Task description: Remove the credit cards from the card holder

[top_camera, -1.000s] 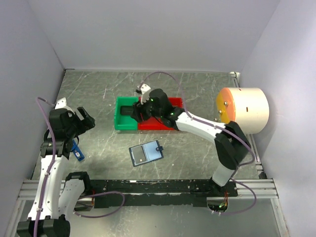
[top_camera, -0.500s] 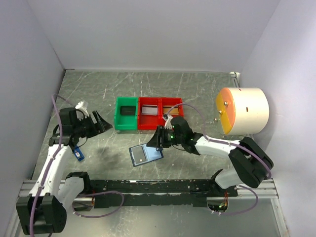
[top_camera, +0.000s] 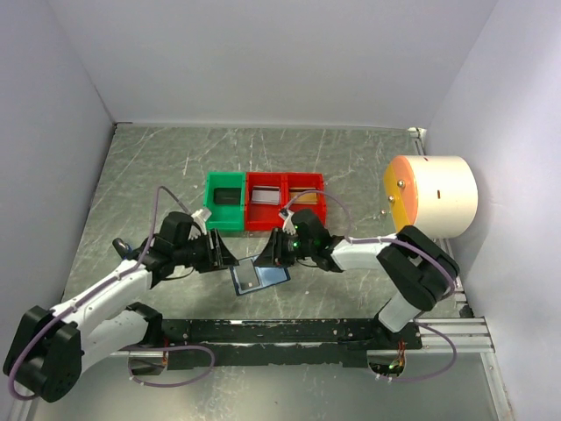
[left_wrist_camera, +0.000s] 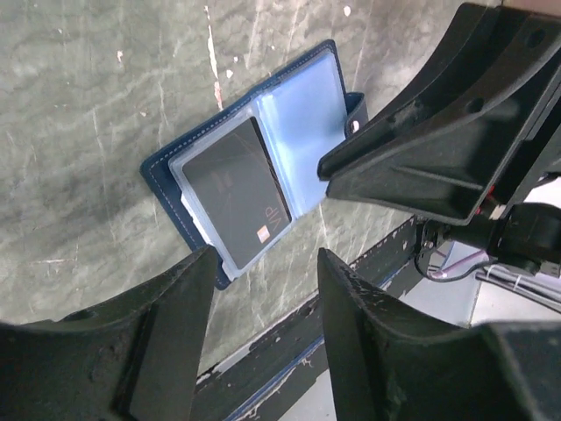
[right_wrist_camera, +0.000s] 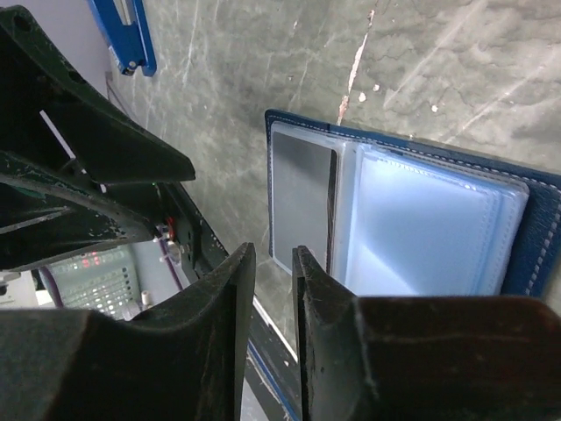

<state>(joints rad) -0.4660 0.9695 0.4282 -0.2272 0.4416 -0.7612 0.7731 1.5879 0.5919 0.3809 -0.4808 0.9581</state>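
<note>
The card holder (top_camera: 260, 277) lies open on the table near the front rail, with blue-grey pockets (left_wrist_camera: 302, 145) showing. A dark credit card (left_wrist_camera: 235, 191) sits in its left pocket, and it looks grey (right_wrist_camera: 302, 197) in the right wrist view. My left gripper (top_camera: 224, 257) hovers at the holder's left edge; its fingers (left_wrist_camera: 166, 316) stand apart with nothing between them. My right gripper (top_camera: 268, 251) hangs over the holder's far edge. The right jaws (right_wrist_camera: 273, 259) are only a narrow slit apart and empty. The two grippers face each other closely.
A green bin (top_camera: 224, 213) and a red bin (top_camera: 285, 213) stand just behind the holder; a silvery card (top_camera: 266, 199) lies in the red one. A big cream cylinder (top_camera: 434, 197) is at the right. A blue tag (right_wrist_camera: 123, 35) lies to the left. The black rail (top_camera: 289, 331) borders the front.
Both arms have swung in from the sides and the bins to meet over the card holder. Both pairs of jaws have narrowed, the right one to a slit.
</note>
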